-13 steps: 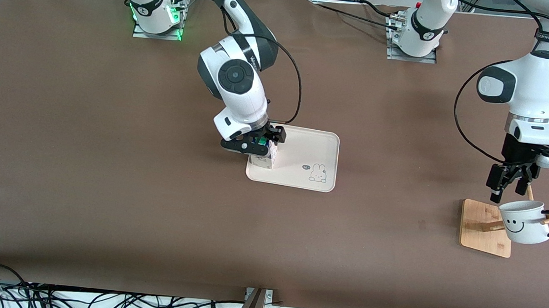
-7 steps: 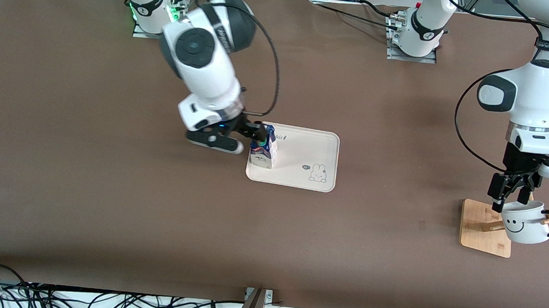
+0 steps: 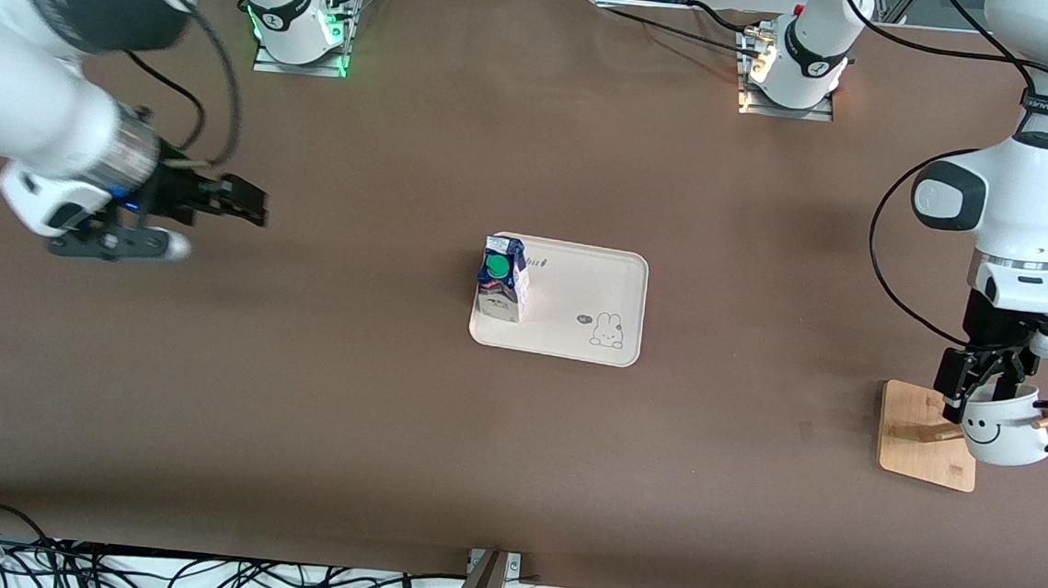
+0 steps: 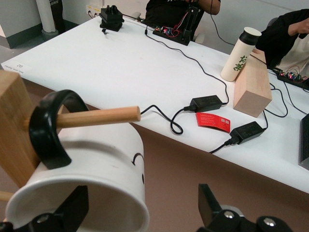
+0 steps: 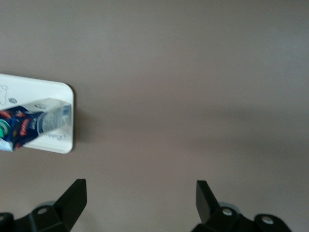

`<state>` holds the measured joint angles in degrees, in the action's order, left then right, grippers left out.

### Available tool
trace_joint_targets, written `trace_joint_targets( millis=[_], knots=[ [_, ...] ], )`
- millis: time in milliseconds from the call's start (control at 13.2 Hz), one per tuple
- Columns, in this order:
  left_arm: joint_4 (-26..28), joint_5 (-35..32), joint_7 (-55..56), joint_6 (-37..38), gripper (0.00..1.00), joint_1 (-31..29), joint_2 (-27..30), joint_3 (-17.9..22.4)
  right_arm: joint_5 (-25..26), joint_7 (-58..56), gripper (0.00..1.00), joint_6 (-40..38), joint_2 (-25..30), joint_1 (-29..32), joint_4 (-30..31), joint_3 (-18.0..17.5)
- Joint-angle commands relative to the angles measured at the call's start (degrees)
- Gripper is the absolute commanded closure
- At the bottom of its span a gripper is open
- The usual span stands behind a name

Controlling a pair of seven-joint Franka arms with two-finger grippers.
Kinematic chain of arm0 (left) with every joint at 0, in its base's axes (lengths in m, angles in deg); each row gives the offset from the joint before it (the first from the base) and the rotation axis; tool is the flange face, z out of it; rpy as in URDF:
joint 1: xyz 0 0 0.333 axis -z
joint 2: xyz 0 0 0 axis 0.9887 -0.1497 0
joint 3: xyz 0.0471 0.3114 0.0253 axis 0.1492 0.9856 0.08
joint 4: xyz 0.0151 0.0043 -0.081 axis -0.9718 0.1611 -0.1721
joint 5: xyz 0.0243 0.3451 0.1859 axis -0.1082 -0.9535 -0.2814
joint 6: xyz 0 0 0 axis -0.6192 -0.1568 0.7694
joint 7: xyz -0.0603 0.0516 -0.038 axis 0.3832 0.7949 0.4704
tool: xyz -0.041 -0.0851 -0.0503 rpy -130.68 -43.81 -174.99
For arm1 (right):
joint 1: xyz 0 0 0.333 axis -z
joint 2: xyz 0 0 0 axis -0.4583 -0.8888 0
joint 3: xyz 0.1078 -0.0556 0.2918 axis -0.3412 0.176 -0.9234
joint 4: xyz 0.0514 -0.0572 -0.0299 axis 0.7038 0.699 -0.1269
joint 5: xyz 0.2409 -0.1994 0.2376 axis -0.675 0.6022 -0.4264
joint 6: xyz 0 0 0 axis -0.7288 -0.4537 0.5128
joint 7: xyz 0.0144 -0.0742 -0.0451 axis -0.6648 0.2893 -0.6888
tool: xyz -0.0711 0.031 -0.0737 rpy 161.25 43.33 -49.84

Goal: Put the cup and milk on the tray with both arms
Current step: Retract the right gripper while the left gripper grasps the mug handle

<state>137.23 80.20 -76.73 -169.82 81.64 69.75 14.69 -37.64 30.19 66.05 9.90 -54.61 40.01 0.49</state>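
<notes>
Your right gripper [image 3: 216,208] hangs released over the surface's right-arm end. The milk [image 3: 500,278] stands on the tray [image 3: 579,302], mid-surface. Your left gripper [image 3: 974,385], spread, straddles the cup's [image 3: 1003,431] rim; the peg [image 4: 99,117] through its handle could snag any straight lift.

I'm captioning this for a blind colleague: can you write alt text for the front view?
A milk carton stands on a cream tray mid-table. The left gripper, open, straddles the rim of a smiley mug hanging on a wooden rack; the right gripper, open, hovers over bare table.
</notes>
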Motion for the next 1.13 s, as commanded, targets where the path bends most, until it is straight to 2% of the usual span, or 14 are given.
trace_joint_targets(
  millis=[0,75,151,302,377,453,528,604,755,1057],
  knots=[
    [-2.86,1.45,-1.98,-0.49,0.00,0.11,-2.70,0.27,1.92,-5.64,0.00,0.47,5.98,-0.88,7.47,2.71],
    [-2.95,1.53,-1.98,-0.58,0.00,0.11,-3.14,0.27,4.12,-5.92,0.00,0.47,7.91,0.25,9.23,2.02],
    [-3.30,1.54,-1.98,-0.49,0.00,0.11,-3.23,0.27,5.36,-5.92,0.00,0.64,9.41,2.35,10.73,-0.25],
    [-3.48,1.36,-1.98,-0.49,0.00,-0.07,-3.14,0.27,6.16,-5.92,0.00,1.00,11.26,10.33,12.40,-8.14],
    [-3.48,1.27,-2.06,-0.49,0.18,-0.16,-3.14,0.27,7.03,-5.83,0.00,1.26,12.40,14.11,13.54,-12.27],
    [-3.39,1.27,-2.15,-0.58,0.40,-0.16,-3.06,0.27,7.56,-5.83,0.00,1.78,13.89,16.76,15.38,-15.27],
    [-3.30,1.27,-2.59,-0.49,0.61,-0.16,-2.88,0.27,7.74,-5.83,0.00,2.31,15.74,17.40,17.23,-16.00],
    [-3.30,1.36,-4.77,-0.49,0.77,-0.16,-2.88,0.27,8.61,-5.92,0.00,2.75,16.80,17.40,18.46,-16.09],
    [-3.13,1.36,-6.02,-0.49,0.98,-0.24,-2.88,0.27,10.20,-5.92,0.00,3.02,16.72,17.40,17.95,-16.09],
    [-2.86,1.36,-7.34,-0.49,1.00,-0.25,-2.79,0.27,11.26,-5.39,0.00,4.07,15.67,17.40,16.28,-16.18]
  ],
)
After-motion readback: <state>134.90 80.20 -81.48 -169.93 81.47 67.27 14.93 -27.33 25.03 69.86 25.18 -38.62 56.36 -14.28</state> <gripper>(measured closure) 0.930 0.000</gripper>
